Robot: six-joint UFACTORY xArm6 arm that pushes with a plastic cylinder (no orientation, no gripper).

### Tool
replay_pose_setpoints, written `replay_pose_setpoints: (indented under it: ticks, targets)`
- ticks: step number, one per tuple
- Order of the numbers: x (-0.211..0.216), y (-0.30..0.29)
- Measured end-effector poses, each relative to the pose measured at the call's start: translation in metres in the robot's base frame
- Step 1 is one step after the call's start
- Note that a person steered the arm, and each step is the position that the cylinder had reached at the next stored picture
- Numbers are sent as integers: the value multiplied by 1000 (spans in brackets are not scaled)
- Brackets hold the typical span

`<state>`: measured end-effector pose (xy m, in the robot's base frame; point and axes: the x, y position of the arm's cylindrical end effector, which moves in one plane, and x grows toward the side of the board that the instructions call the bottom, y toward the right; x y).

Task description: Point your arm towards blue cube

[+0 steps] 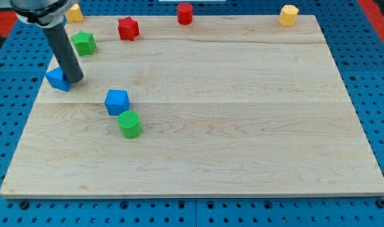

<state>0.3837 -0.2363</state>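
My tip (75, 80) stands at the view's left, touching the right side of a blue block (57, 79) that is partly hidden by the rod; its shape is unclear. A blue cube (116, 101) sits to the right and slightly below my tip, apart from it. A green cylinder (130, 123) stands just below the blue cube, nearly touching it.
A green star-like block (84, 43) sits above my tip. A red star block (128, 28) and a red cylinder (185, 13) sit near the top edge. Yellow blocks stand at the top left (74, 12) and top right (288, 14). The wooden board (242, 126) lies on a blue pegboard.
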Motion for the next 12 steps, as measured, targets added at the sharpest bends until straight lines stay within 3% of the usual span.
replay_pose_setpoints:
  ticks: [2, 5, 7, 8, 10, 12]
  targets:
    - [0, -22]
    - [-5, 18]
    - [-42, 64]
    - [-26, 64]
    - [67, 50]
    - [87, 113]
